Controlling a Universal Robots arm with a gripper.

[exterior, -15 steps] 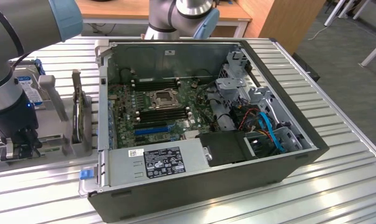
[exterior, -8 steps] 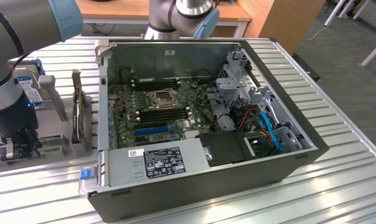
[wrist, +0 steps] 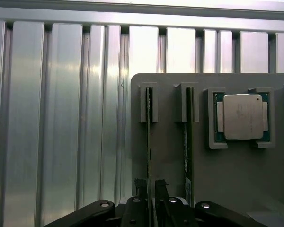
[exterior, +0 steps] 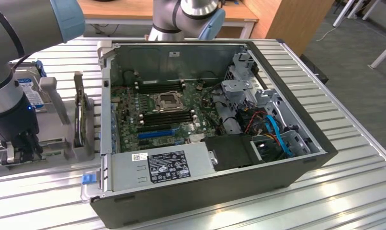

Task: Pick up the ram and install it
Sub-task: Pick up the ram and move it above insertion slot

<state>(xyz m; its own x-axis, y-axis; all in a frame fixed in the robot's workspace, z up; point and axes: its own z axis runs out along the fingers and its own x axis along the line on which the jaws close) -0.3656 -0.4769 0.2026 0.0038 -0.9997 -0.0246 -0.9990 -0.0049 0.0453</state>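
The ram stands on edge in a slot of a grey holder, seen as a thin green strip. My gripper straddles its near end with one finger on each side. The fingers are close to the stick, and a narrow dark gap still shows on one side. A second stick stands parallel in the neighbouring slot. In the exterior view, the gripper hangs low over the holder at that view's left, beside the open computer case.
A square silver processor chip sits in a pocket of the holder beside the sticks. A hard drive with a blue label stands behind the arm. Inside the case, the motherboard's black memory slots flank the processor socket. The table is ribbed metal.
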